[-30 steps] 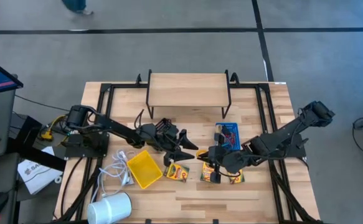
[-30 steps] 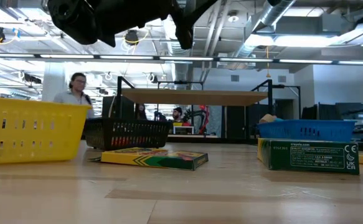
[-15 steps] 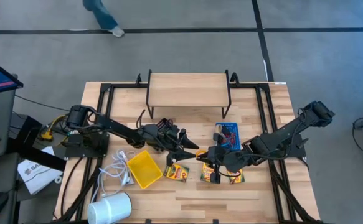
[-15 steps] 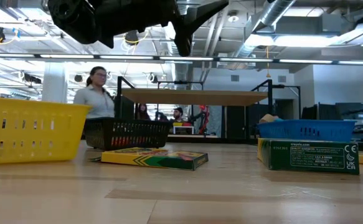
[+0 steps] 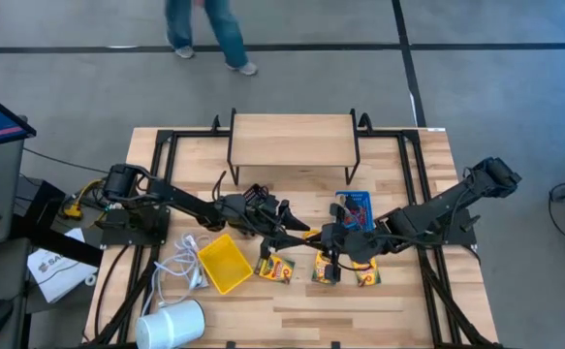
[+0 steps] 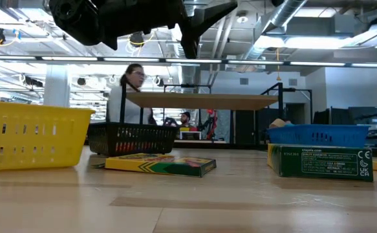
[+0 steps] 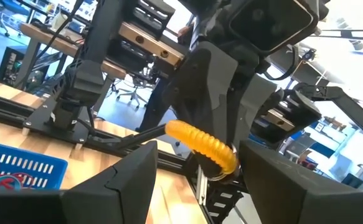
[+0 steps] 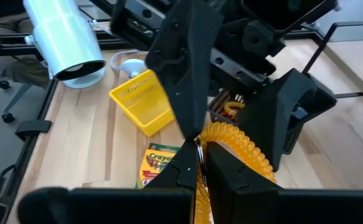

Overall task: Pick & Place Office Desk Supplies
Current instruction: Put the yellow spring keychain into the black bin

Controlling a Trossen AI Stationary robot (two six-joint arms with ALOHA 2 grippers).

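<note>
An orange ribbed band ring (image 8: 237, 146) hangs in the air over the table's middle, showing as an orange spot (image 5: 311, 236) in the high view. My right gripper (image 5: 318, 238) is shut on it. My left gripper (image 5: 301, 233) faces it from the left, open, with one finger on each side of the ring (image 7: 200, 144). Three yellow-and-green crayon boxes (image 5: 277, 269) (image 5: 326, 269) (image 5: 367, 274) lie flat on the table below. The yellow bin (image 5: 226, 263), blue bin (image 5: 355, 211) and black bin (image 5: 256, 202) stand around them. My right gripper pinches one stretch of the orange ring (image 8: 201, 186) between its two fingers (image 8: 221, 171), slanting down from the table's right. The rest of the ring loops out past the fingertips, lifted clear of the table.
A wooden shelf riser (image 5: 292, 141) stands at the far edge. A white coiled cable (image 5: 180, 267) and a white cylinder (image 5: 172, 325) lie at the near left. A person (image 5: 204, 29) walks on the floor beyond the far edge. Bare wood lies along the near edge.
My right gripper has drifted a little toward the far edge and the left gripper, uncovering the crayon boxes below it. My left gripper has edged right to meet it. The person has walked rightward beyond the table.
</note>
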